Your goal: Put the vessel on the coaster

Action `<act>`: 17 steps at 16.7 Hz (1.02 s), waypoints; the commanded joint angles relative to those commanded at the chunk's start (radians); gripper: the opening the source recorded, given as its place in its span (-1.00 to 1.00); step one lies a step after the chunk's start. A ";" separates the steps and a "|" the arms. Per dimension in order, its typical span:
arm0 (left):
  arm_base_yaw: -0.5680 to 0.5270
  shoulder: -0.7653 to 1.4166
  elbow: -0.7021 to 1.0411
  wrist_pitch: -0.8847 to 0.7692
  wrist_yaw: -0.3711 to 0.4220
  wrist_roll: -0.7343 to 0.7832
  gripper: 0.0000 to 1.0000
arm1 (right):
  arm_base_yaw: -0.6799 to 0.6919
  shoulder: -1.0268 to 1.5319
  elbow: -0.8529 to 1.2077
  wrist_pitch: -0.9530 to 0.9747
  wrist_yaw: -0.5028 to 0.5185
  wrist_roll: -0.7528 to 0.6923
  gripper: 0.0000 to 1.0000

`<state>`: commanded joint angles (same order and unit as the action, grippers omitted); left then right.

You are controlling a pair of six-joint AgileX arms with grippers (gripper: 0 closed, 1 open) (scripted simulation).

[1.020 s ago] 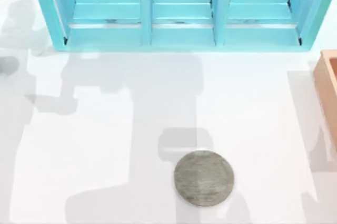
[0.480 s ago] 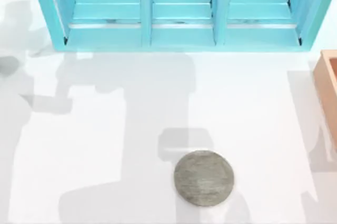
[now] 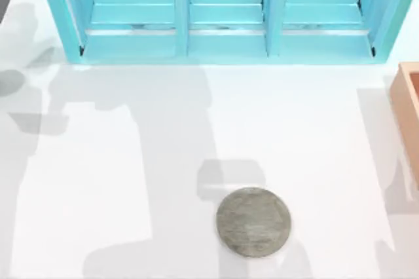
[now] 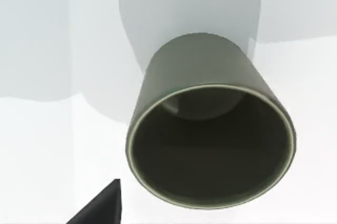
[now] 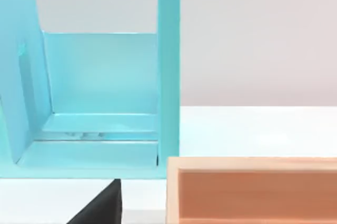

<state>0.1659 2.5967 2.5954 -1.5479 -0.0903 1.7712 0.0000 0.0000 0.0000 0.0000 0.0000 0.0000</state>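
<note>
Near table's front, coaster (image 3: 253, 222) bare; vessel (image 4: 209, 124) unlabelled, close before left wrist camera; jaw state unclear.

**Open table around the coaster**

My way over the white table (image 3: 314, 148) lies open around the coaster (image 3: 253, 222). The blue shelf unit (image 3: 222, 10) walls off the far edge, and an orange box (image 3: 409, 115) blocks the right edge.

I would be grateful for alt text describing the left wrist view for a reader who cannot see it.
An olive-grey cup seen close up, its dark hollow open toward the camera, above a white table crossed by soft grey shadows. A dark part of the left claw juts in at the picture's edge beside the cup's rim.
</note>
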 joint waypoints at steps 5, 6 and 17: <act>0.010 -0.064 -0.276 0.212 -0.001 0.010 1.00 | 0.000 0.000 0.000 0.000 0.000 0.000 1.00; 0.012 -0.074 -0.321 0.247 -0.001 0.012 1.00 | 0.000 0.000 0.000 0.000 0.000 0.000 1.00; 0.016 -0.095 -0.419 0.325 -0.001 0.016 0.55 | 0.000 0.000 0.000 0.000 0.000 0.000 1.00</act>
<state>0.1824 2.5014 2.1768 -1.2229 -0.0913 1.7872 0.0000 0.0000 0.0000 0.0000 0.0000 0.0000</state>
